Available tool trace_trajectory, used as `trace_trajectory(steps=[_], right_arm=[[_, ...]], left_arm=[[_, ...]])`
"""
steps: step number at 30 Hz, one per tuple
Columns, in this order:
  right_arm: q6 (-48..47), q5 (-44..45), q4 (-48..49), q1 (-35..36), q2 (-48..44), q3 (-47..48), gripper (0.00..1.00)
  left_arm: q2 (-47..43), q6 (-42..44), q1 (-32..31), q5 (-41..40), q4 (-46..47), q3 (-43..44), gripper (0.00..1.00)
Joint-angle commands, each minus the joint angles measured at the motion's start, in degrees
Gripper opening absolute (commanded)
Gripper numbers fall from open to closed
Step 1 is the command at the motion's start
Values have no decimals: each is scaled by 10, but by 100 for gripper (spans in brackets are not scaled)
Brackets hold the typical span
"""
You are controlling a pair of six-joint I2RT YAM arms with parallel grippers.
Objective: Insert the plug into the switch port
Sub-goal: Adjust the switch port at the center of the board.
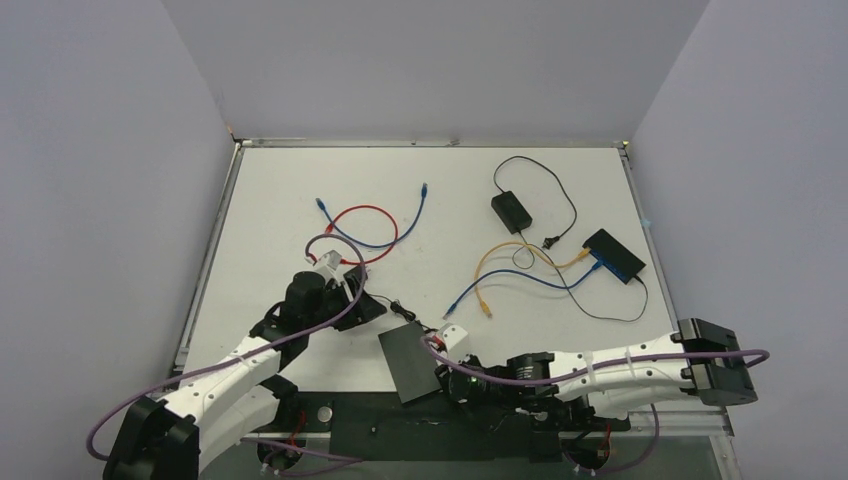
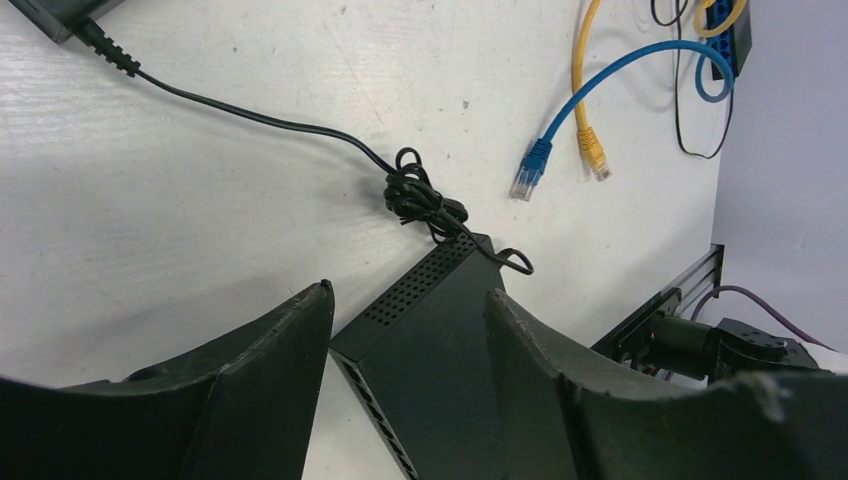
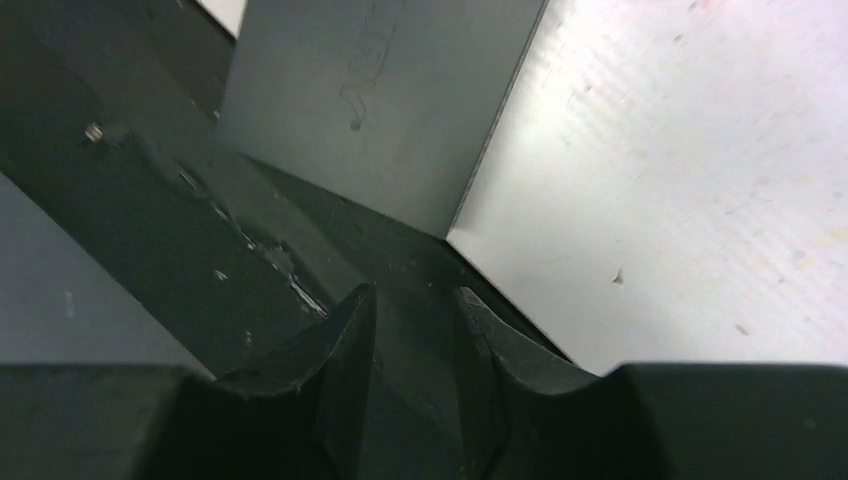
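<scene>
The black switch [image 1: 408, 362] lies flat near the table's front edge. Its port row [image 2: 375, 415] and vent holes show in the left wrist view. A loose blue plug [image 2: 528, 170] and a loose yellow plug [image 2: 594, 158] lie on the table beyond it, and neither gripper holds them. My left gripper [image 2: 408, 292] is open, its fingers wide apart and framing the switch's end; in the top view it [image 1: 352, 286] is up-left of the switch. My right gripper [image 3: 415, 292] hangs over the dark front rail by the switch's corner [image 3: 400, 110], open by a narrow gap with nothing in it.
A thin black cord with a knotted bundle [image 2: 420, 198] runs from the switch to a dark adapter [image 2: 60, 15]. A second switch [image 1: 614, 254] with blue and yellow cables plugged in sits at the right. Another adapter [image 1: 510, 210] and looped red and blue cables [image 1: 362, 232] lie farther back.
</scene>
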Motion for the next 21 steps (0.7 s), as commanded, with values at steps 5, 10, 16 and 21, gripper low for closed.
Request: trace_trajectory(steps=[5, 10, 16, 21], right_arm=[[26, 3, 10, 34, 95, 27, 31], [27, 24, 26, 32, 117, 37, 31], [26, 41, 31, 2, 138, 49, 31], [30, 60, 32, -23, 137, 49, 31]], left_arm=[[72, 1, 1, 29, 111, -15, 51], [96, 8, 1, 40, 139, -25, 50], [139, 18, 0, 65, 167, -30, 47], [158, 21, -2, 83, 188, -38, 45]])
